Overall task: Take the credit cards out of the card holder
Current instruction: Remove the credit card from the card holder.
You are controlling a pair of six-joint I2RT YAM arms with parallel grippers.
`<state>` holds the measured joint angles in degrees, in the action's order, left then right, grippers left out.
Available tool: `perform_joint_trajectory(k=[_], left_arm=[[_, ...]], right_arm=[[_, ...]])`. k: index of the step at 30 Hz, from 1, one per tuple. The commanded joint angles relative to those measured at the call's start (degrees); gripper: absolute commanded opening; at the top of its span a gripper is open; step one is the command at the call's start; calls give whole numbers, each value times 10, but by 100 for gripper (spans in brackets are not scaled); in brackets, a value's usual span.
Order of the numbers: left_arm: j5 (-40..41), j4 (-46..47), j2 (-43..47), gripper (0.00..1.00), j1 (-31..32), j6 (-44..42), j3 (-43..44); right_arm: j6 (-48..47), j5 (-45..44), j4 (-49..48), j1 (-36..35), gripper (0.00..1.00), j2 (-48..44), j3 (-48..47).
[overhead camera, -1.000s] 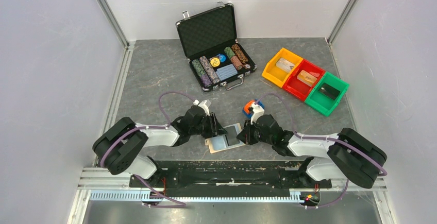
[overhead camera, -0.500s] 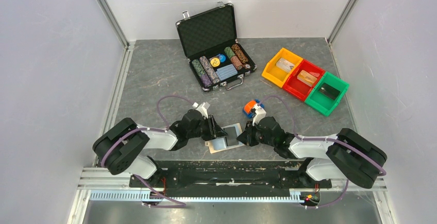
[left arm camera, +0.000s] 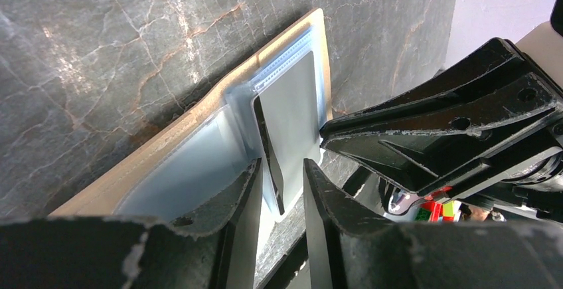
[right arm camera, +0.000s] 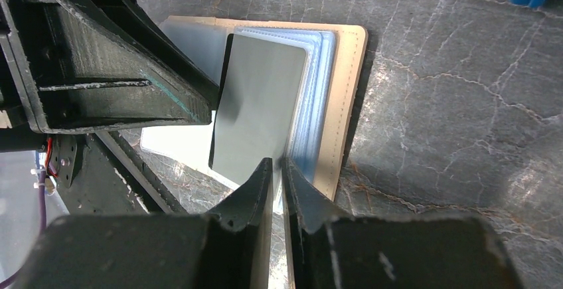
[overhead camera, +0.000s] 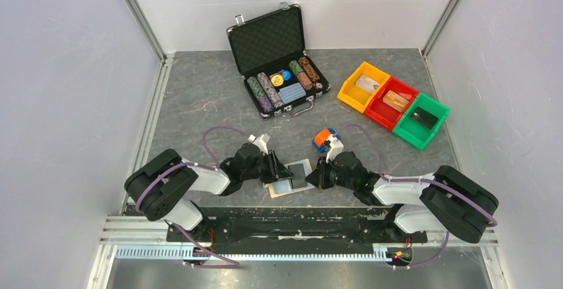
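The tan card holder (overhead camera: 300, 167) lies open on the grey table between both arms, its pale blue sleeves (right arm camera: 317, 96) facing up. One grey credit card (right arm camera: 260, 99) stands tilted up out of the sleeves, seen too in the left wrist view as the card (left arm camera: 295, 99). My right gripper (right arm camera: 279, 169) is shut on that card's near corner. My left gripper (left arm camera: 282, 181) stands open astride the card's dark edge and the sleeve fold, with gaps on both sides. From above, the left gripper (overhead camera: 277, 169) and right gripper (overhead camera: 313, 176) face each other across the holder.
An open black chip case (overhead camera: 275, 56) stands at the back. Yellow (overhead camera: 362, 84), red (overhead camera: 392, 101) and green (overhead camera: 421, 120) bins sit at the back right. A small blue and orange object (overhead camera: 322, 139) lies just behind the right gripper. The rail is close in front.
The right jaws have narrowed onto the card's corner. The left jaws have closed a little, and the left arm has edged closer to the holder.
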<state>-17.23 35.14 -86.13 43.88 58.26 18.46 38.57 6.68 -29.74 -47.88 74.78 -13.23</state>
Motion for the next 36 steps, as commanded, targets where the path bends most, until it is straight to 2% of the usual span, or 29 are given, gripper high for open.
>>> perform_joint_trajectory(k=[1,9,17,24,27,29,36], left_arm=[[-12,46,-11,35,7,23,-3],[-28,144,-28,24,7,64,-25],[-54,270,-89,3,6,121,-38],[-46,287,-105,2,3,125,-52],[-46,275,-97,16,3,116,-51],[-45,269,-91,19,3,113,-50],[-40,294,-76,13,2,112,-65]], right_arm=[[1,2,14,-2,12,3,13],[3,6,8,-2,12,4,17],[1,0,2,-1,11,8,26],[-5,-9,9,0,11,4,26],[-7,-9,12,2,11,2,25],[-7,-9,11,2,11,2,25],[-10,-7,4,4,10,20,26]])
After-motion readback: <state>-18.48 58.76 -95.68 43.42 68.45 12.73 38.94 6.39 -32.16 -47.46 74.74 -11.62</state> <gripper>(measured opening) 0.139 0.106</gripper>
